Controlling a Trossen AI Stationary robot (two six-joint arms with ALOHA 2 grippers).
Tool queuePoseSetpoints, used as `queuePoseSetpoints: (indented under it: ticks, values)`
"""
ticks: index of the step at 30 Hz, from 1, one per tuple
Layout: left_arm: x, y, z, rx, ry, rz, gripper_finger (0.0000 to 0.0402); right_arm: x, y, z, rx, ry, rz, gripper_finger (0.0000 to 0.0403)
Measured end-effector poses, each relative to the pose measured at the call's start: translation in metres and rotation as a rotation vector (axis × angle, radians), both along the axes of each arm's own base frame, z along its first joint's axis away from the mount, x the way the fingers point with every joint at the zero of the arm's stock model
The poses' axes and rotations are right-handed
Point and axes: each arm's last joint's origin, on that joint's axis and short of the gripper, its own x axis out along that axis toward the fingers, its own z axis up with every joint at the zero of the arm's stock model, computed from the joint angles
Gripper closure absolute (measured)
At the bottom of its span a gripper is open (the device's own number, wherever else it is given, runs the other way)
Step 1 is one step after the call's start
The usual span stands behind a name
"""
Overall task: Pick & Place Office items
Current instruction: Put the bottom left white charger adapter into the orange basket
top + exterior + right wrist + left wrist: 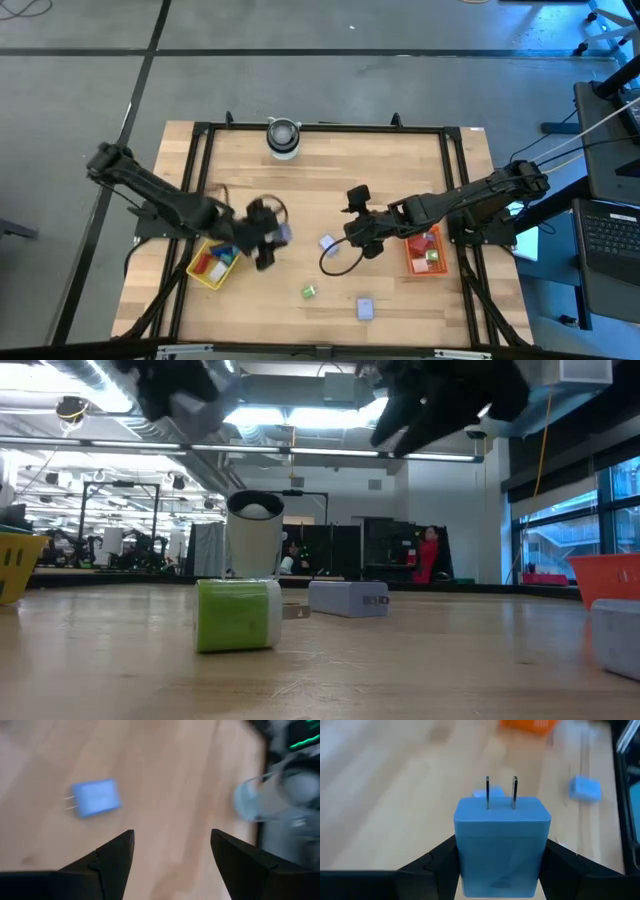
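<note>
**Left arm holds a blue plug adapter over the wooden table**

The table (300, 200) is pale wood planking inside a black frame, standing on a grey floor crossed by dark lines; a laptop (610, 235) sits off its right side.

The left gripper (501, 857) is clamped on a blue plug adapter (501, 840), its 2 metal prongs pointing away from the wrist; in the high view it hovers just beside the yellow tray (212, 265), which holds red and blue items.

The right gripper (172, 852) stands with its fingers spread and nothing between them, above bare wood near the table's middle; a second blue adapter (95, 798) lies on the wood ahead of it, and the red tray (425, 252) sits near its arm with small items inside.

A bright green block (237, 616) and a lavender block (364, 308) lie loose on the front planks; a grey-white cylinder (283, 138) stands at the far edge.

Across the table the low view shows a hall with ceiling lights, dark equipment, tall windows and a person in red (428, 555) far back.
</note>
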Motion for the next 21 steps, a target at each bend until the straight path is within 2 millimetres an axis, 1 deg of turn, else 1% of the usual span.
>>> queuePoseSetpoints:
  ticks: [2,4,8,11,13,15,18,21]
  values:
    - [-0.006,0.017,0.001,0.022,-0.073,-0.014,0.0193,0.004,-0.001,0.003,-0.037,-0.04,0.003,0.014]
    - [-0.012,0.034,-0.001,0.038,-0.152,-0.051,0.0193,0.007,-0.005,0.008,-0.02,-0.063,-0.008,0.014]
    - [-0.023,0.067,-0.007,0.04,-0.354,-0.134,0.0194,0.018,-0.023,0.027,0.149,-0.105,-0.031,0.014]
    - [-0.031,0.088,-0.013,-0.002,-0.445,-0.191,0.0193,0.023,-0.041,0.042,0.217,-0.122,-0.035,0.014]
    - [-0.035,0.099,-0.018,-0.047,-0.46,-0.247,0.0192,0.026,-0.052,0.053,0.249,-0.146,-0.017,0.014]
    - [-0.036,0.109,-0.023,-0.098,-0.436,-0.293,0.019,0.028,-0.063,0.062,0.287,-0.145,0.016,0.014]
    - [-0.035,0.124,-0.028,-0.14,-0.427,-0.365,0.019,0.03,-0.079,0.078,0.358,-0.175,0.07,0.014]
    - [-0.031,0.137,-0.034,-0.176,-0.425,-0.404,0.0191,0.03,-0.091,0.091,0.468,-0.208,0.148,0.014]
